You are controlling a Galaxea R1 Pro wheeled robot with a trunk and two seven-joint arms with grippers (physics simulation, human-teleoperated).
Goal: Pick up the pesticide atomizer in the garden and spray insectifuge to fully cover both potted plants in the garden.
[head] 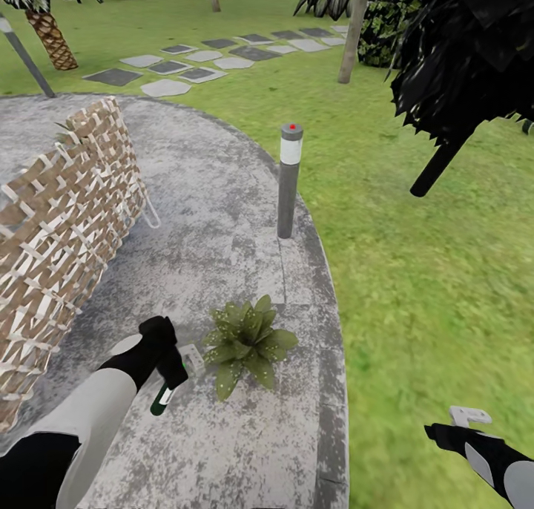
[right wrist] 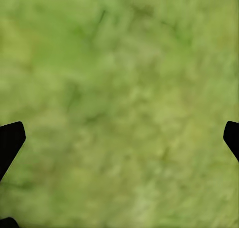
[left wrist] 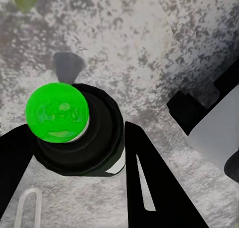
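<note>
Head view: bollard (head: 288, 181) behind potted plant (head: 248, 340).

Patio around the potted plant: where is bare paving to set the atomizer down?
Bare paving lies between the potted plant and the bollard light, and nearer the robot below the plant. It is crowded by the woven screen, and at the left gripper holding the pesticide atomizer.

head: high, down over patio (head: 222, 197) | left wrist: close, same paving | right wrist: lawn (right wrist: 119, 88)
</note>
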